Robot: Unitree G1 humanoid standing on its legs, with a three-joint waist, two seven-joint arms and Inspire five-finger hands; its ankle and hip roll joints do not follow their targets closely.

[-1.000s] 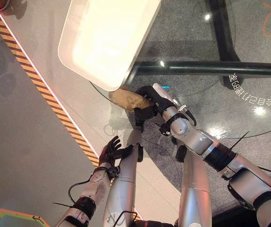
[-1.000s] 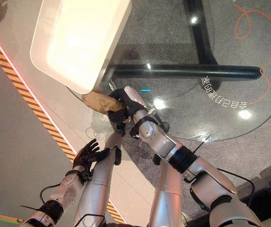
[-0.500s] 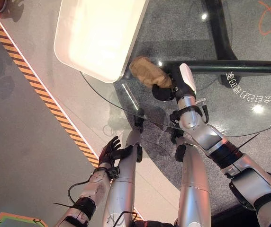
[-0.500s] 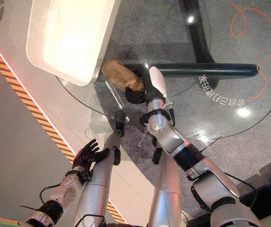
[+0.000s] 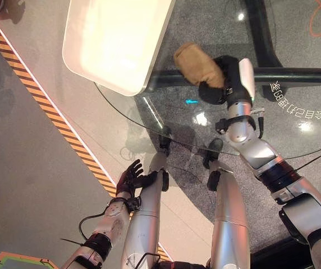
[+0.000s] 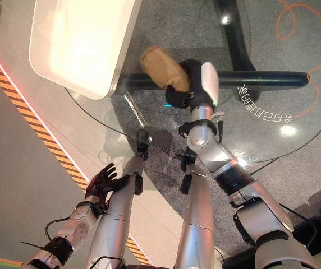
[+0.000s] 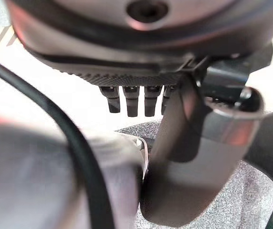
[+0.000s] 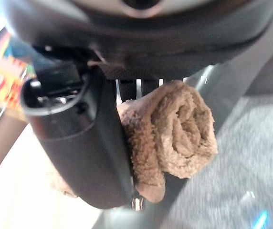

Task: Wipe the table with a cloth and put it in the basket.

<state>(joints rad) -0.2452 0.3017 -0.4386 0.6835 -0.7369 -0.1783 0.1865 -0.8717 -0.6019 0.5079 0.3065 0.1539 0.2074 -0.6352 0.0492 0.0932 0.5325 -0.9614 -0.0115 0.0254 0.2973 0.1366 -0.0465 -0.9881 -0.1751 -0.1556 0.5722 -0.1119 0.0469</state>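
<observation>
The robot's right hand grips a rolled brown cloth over a round glass table, its fingers and thumb curled round the bundle. The cloth juts out from the hand toward the robot's left, above the glass, near a white tray that sits at the table's far left edge. In the right wrist view the cloth shows as a thick rolled wad pressed between the thumb and the fingers behind it. Whether the cloth touches the glass cannot be told. A dark table base runs under the glass behind the hand, with grey speckled floor visible through the top.

The left hand hangs low beside the table's near edge, well apart from the cloth, fingers spread and relaxed, holding nothing; its wrist view shows the fingertips in a straight row. A yellow-and-black striped line crosses the floor to the left of the table.
</observation>
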